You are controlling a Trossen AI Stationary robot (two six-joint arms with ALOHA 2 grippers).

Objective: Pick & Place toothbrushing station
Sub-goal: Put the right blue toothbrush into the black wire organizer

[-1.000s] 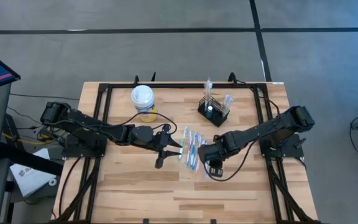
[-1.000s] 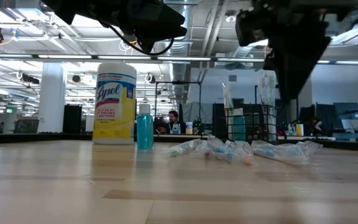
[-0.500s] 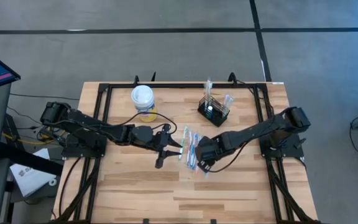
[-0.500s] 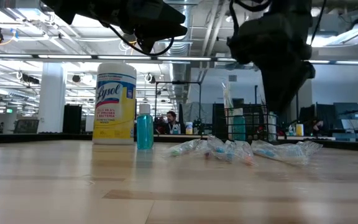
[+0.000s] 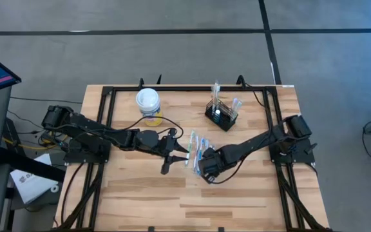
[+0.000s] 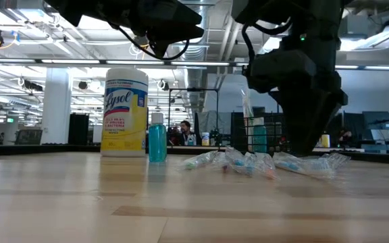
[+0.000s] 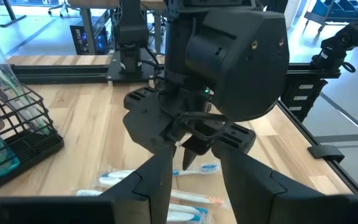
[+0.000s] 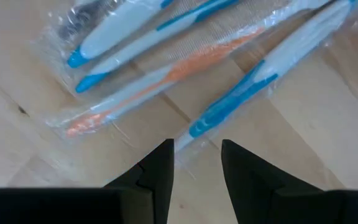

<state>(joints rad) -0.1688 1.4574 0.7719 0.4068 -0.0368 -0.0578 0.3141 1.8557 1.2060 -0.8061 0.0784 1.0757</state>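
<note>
A wrapped toothbrush (image 8: 241, 93) is being approached by the open right end effector (image 8: 196, 163); closing is needed next, while the left end effector (image 7: 194, 171) is being held open nearby.

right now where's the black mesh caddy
In the high view the black mesh caddy stands toward the table's back edge, right of centre, behind the wrapped toothbrushes and right of the yellow wipes canister.

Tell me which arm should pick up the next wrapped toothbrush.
Right. The right gripper is open, low over the wrapped toothbrushes, one blue-handled brush lying just ahead of its fingers. The left gripper hovers beside the pile.
</note>
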